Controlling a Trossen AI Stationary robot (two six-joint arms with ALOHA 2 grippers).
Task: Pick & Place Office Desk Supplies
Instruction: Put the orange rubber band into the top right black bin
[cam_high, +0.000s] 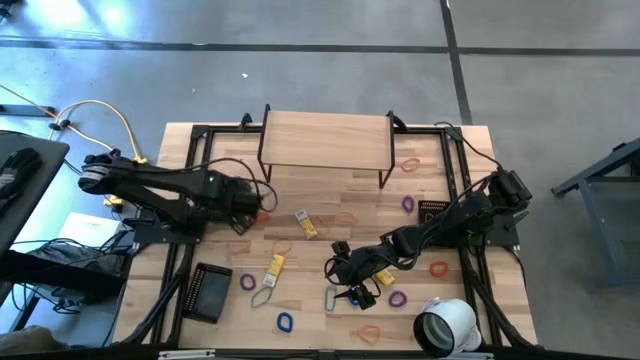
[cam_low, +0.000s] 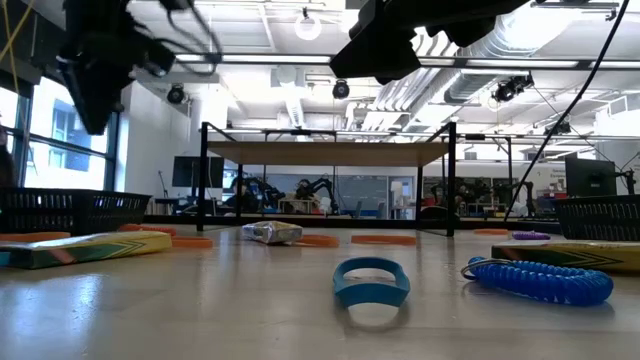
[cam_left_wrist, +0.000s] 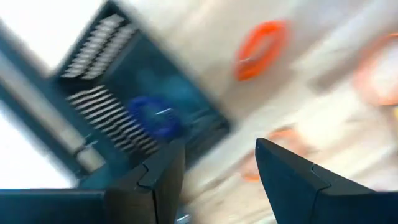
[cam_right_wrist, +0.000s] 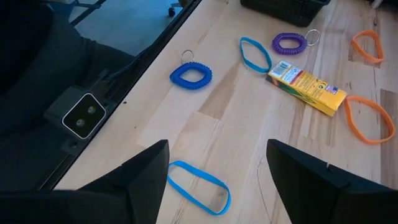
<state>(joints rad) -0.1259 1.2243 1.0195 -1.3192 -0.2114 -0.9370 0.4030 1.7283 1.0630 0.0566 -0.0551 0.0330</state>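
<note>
On the wooden worktop (cam_high: 330, 205) scattered with office desk supplies (cam_high: 300, 225), I am moving my open left fingers (cam_left_wrist: 283, 171) near a black mesh basket (cam_left_wrist: 124, 106) holding a blue loop (cam_left_wrist: 152, 115), apparently to drop it in, while my right fingers (cam_right_wrist: 311, 177) are hovering released over a blue band (cam_right_wrist: 199, 185).

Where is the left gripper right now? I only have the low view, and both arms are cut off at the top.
Observer: In the high view, the left gripper hangs left of centre, close to the wooden shelf.
Operator: Holding anything?
Observer: No. Its wrist view shows the fingers apart with nothing between them.
Operator: And the right one?
Observer: The right gripper is open too, empty, above a flat blue band.
</note>
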